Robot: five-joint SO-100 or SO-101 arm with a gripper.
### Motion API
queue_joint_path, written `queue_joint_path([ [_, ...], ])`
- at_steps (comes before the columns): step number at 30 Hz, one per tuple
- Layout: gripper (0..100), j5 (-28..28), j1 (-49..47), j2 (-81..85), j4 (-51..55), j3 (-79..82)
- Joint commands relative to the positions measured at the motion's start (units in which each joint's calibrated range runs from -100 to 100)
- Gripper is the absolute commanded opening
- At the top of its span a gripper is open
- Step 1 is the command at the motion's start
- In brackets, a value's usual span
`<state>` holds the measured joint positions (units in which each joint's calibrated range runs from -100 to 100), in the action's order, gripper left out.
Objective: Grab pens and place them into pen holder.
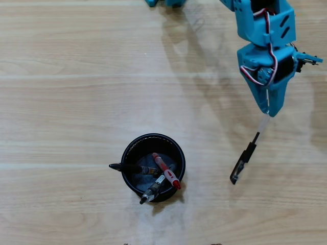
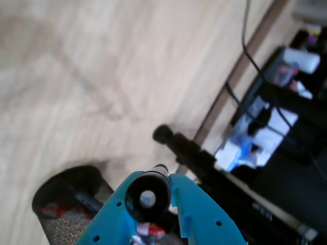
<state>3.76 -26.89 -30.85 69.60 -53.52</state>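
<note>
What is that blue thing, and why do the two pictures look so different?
The blue thing is a robot arm with a two-finger gripper at its end. One picture comes from a camera looking straight down at a wooden table. The other comes from a camera riding on the arm's wrist, so you see the blue fingers up close, and it is blurry.

On the table stands a round black mesh pen holder. Three pens already stick out of it: a black pen, a red and clear pen, and a clear pen with a grey sleeve.

The gripper is shut on a fourth pen, the clear pen with a black cap, holding it above the table, off to the right of the holder.
</note>
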Motion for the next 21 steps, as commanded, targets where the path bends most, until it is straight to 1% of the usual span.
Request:
queue_joint_path([
  [1, 2, -5.5, 5.2, 6.3, 0.0, -7.6],
  [6, 2, -10.7, 10.3, 6.3, -0.2, -12.0],
  [14, 2, -20.5, 18.4, 6.2, -0.7, -12.0],
  [21, 2, -23.8, 21.2, 5.6, -0.5, -11.9],
])
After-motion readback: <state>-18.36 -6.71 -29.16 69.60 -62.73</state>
